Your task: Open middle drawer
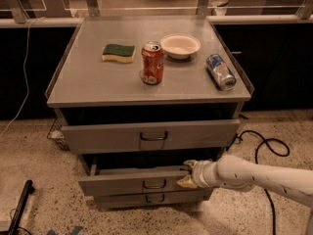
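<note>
The middle drawer (132,182) is a low, wide grey front with a small dark loop handle (154,184). It stands pulled out a little from the cabinet, with a dark gap above it. My gripper (188,174) is at the right part of that drawer's top edge, on the end of my white arm (254,176), which comes in from the right. The taller top drawer (151,136) above it also stands out from the cabinet. The smallest bottom drawer (154,198) sits just below the middle one.
On the cabinet top (88,84) are a green and yellow sponge (119,52), an upright red can (152,62), a white bowl (180,45) and a blue can (220,71) on its side. A black cable (266,148) lies on the floor at right, a dark pole (19,204) at left.
</note>
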You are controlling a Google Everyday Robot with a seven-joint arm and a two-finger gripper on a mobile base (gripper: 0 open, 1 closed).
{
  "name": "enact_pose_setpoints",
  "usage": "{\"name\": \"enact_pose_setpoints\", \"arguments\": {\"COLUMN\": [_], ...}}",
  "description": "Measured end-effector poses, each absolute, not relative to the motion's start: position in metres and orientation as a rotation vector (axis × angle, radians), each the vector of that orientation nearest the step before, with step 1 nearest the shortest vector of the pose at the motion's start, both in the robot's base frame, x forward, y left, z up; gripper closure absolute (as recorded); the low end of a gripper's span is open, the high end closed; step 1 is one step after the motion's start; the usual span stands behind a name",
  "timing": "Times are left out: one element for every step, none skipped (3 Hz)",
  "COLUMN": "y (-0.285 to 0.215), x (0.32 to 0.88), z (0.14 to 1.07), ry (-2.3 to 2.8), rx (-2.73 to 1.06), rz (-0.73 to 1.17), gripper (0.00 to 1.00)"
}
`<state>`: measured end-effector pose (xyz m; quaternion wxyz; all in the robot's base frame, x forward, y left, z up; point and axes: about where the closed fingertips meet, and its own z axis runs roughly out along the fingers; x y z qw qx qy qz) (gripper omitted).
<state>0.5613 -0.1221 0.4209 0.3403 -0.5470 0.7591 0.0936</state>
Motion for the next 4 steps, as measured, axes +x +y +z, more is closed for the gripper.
{"name": "enact_pose_setpoints", "arguments": {"y": [-0.122, -0.122, -0.125, -0.133], "x": [0.561, 0.561, 0.551, 0.522], "z": [0.421, 0.421, 0.418, 0.417], "ry": [1.975, 1.975, 1.971, 1.95], "rx": [-1.424, -1.424, -1.416, -1.405], "rz": [0.244, 0.244, 0.258, 0.278], "gripper": [0.07, 0.31, 0.54, 0.78]}}
